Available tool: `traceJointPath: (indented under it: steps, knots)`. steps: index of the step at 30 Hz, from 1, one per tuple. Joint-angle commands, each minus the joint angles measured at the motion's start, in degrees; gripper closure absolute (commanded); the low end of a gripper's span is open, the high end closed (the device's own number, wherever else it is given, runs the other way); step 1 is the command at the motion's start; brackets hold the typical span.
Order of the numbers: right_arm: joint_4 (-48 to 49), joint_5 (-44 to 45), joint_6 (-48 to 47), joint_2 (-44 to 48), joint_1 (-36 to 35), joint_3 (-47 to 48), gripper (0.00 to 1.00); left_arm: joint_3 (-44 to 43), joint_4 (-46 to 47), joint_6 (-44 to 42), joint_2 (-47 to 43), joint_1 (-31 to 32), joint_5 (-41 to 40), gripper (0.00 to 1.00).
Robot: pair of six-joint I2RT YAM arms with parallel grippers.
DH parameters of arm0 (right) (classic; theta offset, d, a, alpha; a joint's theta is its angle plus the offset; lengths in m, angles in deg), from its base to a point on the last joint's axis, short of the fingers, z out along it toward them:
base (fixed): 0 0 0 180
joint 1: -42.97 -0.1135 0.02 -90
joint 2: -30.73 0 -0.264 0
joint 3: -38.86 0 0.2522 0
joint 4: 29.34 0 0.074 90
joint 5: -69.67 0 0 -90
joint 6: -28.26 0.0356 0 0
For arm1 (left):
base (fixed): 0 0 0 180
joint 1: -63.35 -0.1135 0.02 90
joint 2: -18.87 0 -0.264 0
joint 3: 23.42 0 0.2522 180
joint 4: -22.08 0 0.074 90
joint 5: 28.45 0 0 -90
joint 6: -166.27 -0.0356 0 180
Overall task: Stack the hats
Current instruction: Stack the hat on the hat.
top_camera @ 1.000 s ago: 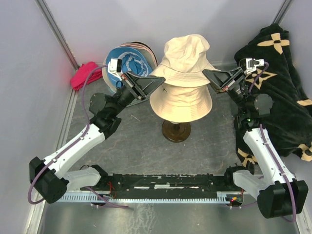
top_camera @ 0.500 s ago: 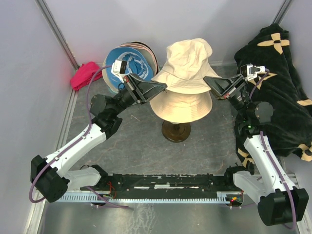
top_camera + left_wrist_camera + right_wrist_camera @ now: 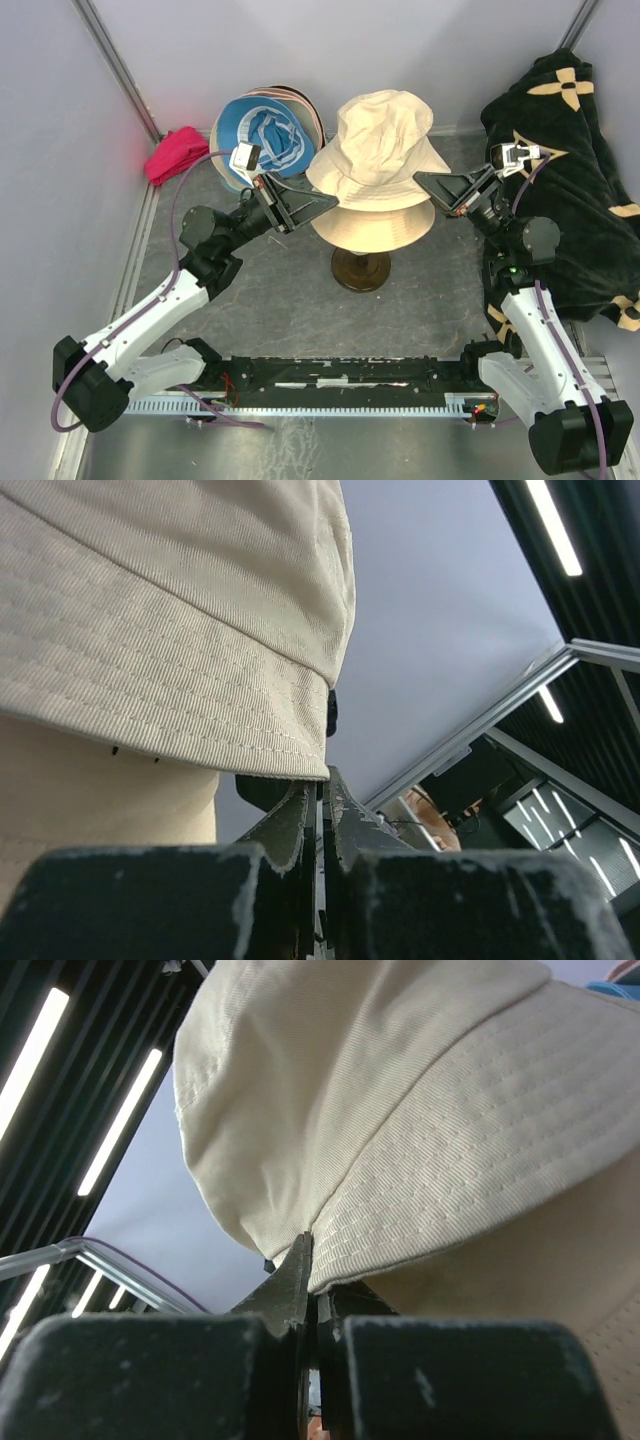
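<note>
Left hand and right hand (both clamped) on opposite brim edges of upper cream hat.

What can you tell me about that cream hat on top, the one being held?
The upper cream fabric bucket hat is soft ribbed cloth with a stitched round brim and a dented crown. It is tilted over a second cream hat on a dark stand. The left hand and right hand, both shut, pinch its brim on opposite sides.
</note>
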Motion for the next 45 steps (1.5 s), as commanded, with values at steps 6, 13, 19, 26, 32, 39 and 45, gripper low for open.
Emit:
traceJointPath:
  steps: [6, 13, 19, 26, 32, 39, 45]
  knots:
    - [-3.5, 2.5, -4.3, 1.3, 2.0, -3.1, 0.98, 4.5, 0.9, -5.6, -5.9, -0.8, 0.4, 0.97]
    - [-5.0, 2.5, -5.4, 2.1, 2.3, -4.9, 0.98, 7.7, 0.2, -6.3, -6.4, -0.9, -0.5, 0.97]
    - [-6.0, 2.0, -6.1, 1.5, 2.3, -4.2, 0.98, 10.0, 1.5, -5.6, -5.7, -0.9, -1.2, 0.97]
    - [-9.7, 1.7, -7.9, 1.8, 2.3, -4.5, 0.98, 11.1, 1.0, -5.6, -5.0, -0.8, -2.7, 0.97]
    - [-13.0, 1.4, -10.1, 1.7, 2.2, -3.7, 0.95, 11.3, -1.9, -7.2, -5.4, -0.9, -4.5, 0.97]
    - [-15.1, 1.4, -11.7, 2.0, 2.2, -3.0, 0.94, 11.2, -6.2, -9.3, -7.7, -1.1, -7.7, 0.91]
    - [-16.8, 1.7, -13.0, 2.8, 2.2, -2.9, 0.94, 10.2, -11.2, -12.2, -10.6, -1.4, -12.2, 0.71]
